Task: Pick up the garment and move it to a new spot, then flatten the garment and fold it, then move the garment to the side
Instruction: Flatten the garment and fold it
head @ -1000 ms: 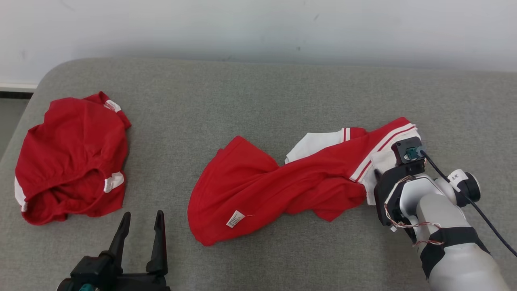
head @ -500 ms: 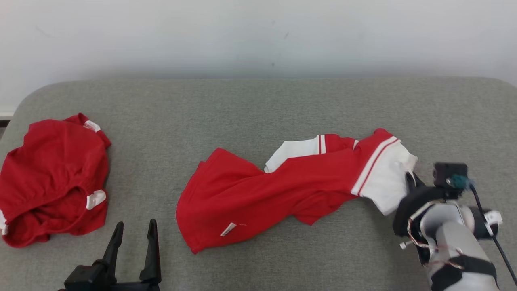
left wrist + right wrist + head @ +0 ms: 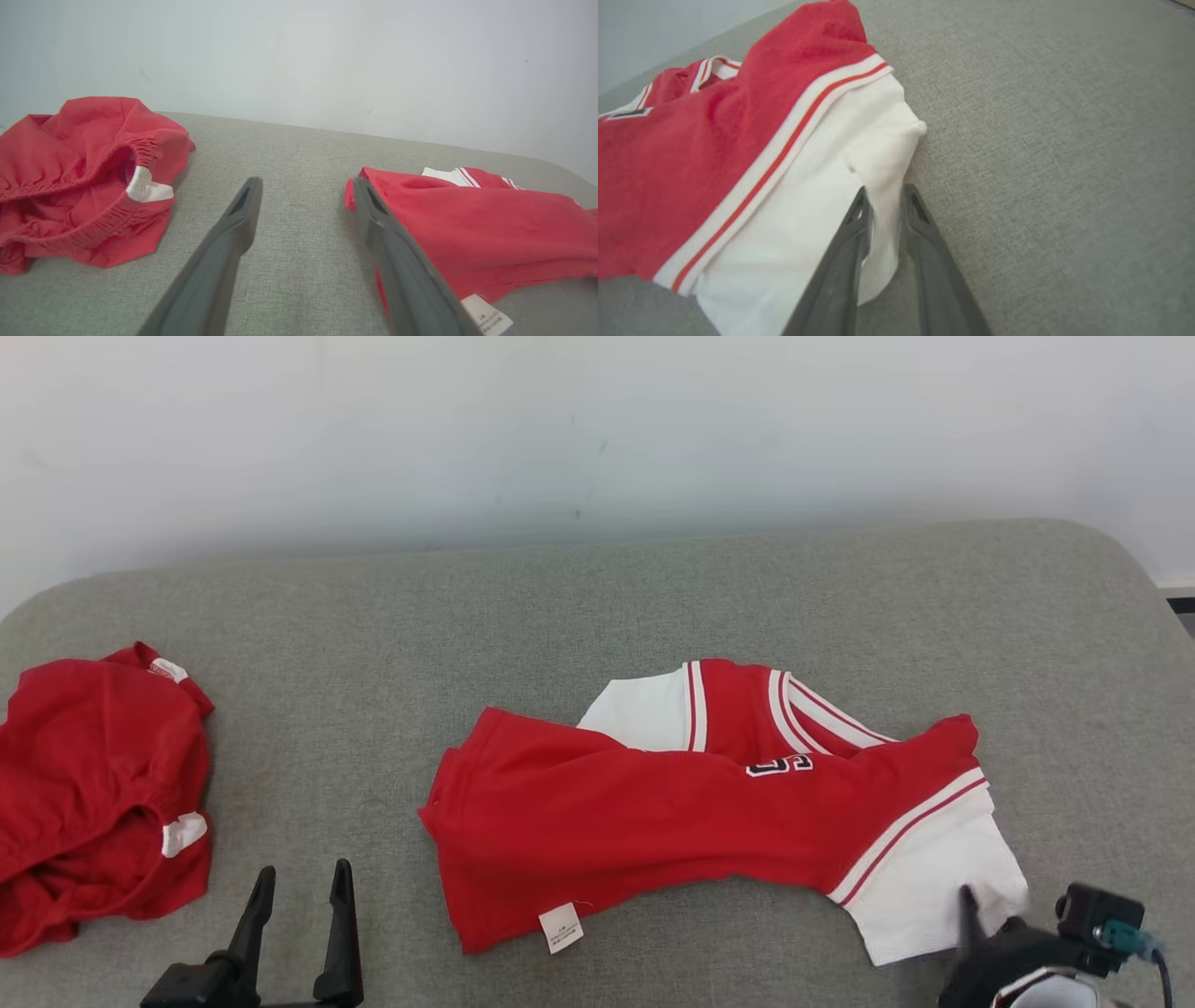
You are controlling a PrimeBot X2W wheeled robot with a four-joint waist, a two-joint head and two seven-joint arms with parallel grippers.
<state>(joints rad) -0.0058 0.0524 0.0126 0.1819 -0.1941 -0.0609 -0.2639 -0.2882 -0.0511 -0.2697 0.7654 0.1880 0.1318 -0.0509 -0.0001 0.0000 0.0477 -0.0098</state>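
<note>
The shirt (image 3: 653,803) lies on the grey cushion (image 3: 560,607), spread from the cushion's middle toward its right end and closer to its front edge than to its back edge. The shirt is red with white sleeves and striped trim. It lies crumpled rather than flat, with the red body folded over itself in a long band. A black-and-white print shows on the chest, partly tucked under a fold. A white label (image 3: 561,928) sticks out at the hem, on the side nearer the cushion's front edge.

The right gripper (image 3: 887,190) is at the cushion's front right corner. Its two fingers stand slightly apart, opening around a fold of the white sleeve (image 3: 878,154). In the right wrist view the cloth runs down between them and bunches just above their tips. The rest of the sleeve rests on the cushion.

The left gripper (image 3: 304,870) is over the cushion's front edge, left of the middle. Its fingers are wide apart with nothing between them, and they point toward the cushion's back edge. In the left wrist view bare cushion shows in the gap, and the right finger overlaps the shirt's hem. It does not touch the cloth.

Red shorts (image 3: 84,784) with an elastic waist and white patches lie heaped at the cushion's left end, well apart from the shirt. A pale wall (image 3: 560,429) rises behind the cushion's back edge.
</note>
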